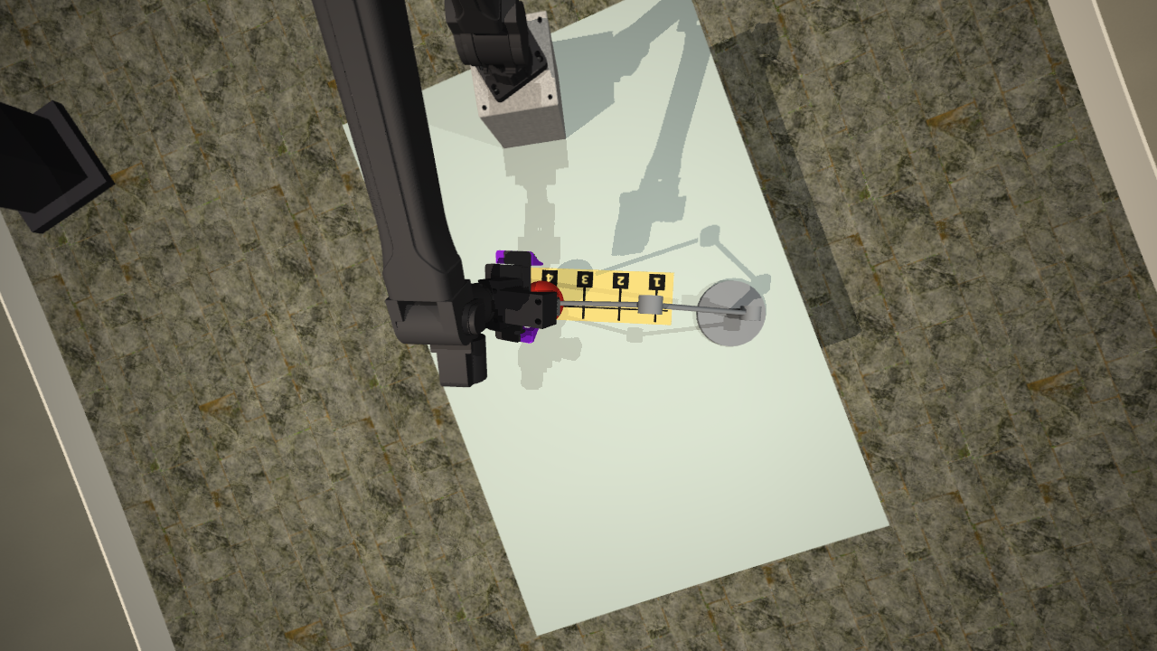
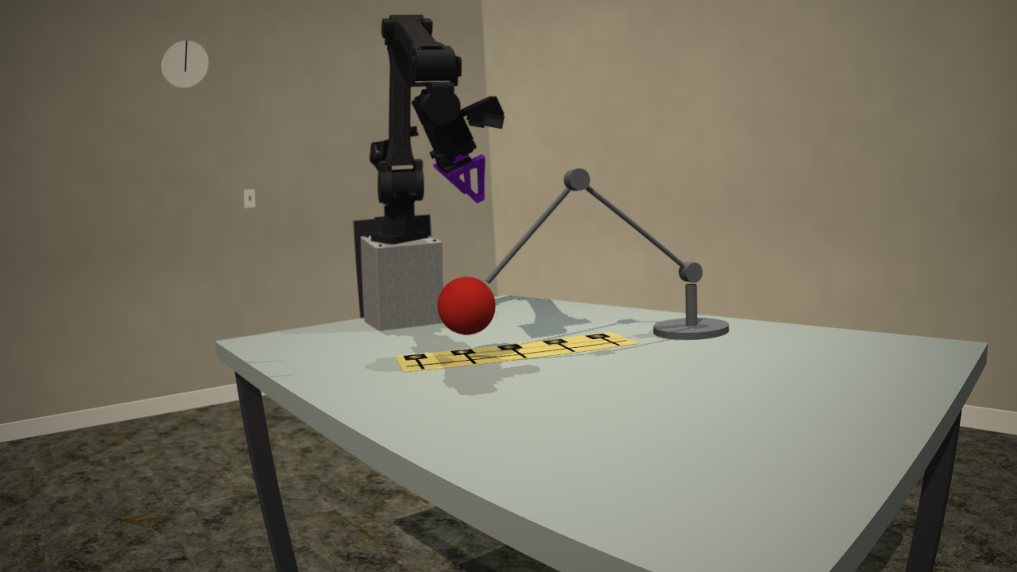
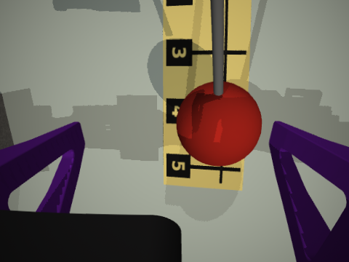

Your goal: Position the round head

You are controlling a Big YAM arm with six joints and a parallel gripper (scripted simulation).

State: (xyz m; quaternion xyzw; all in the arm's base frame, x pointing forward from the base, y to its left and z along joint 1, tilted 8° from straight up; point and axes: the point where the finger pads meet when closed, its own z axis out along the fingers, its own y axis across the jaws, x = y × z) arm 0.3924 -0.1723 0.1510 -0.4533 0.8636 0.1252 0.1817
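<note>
The lamp's round red head hangs clear above the bench. In the wrist view it covers the crossing of line 4 on the yellow strip, with mark 5's crossing just past its edge. The grey elbow stands high, and the round foot is on the bench. My gripper is open and empty, well above the head. Its purple fingers stand to either side of the head in the wrist view, touching nothing.
The pale bench carries the arm's speckled base block behind the strip. The lamp's rods run from the head up to the elbow and down to the post at the foot. Shadows of arm and lamp cross the strip.
</note>
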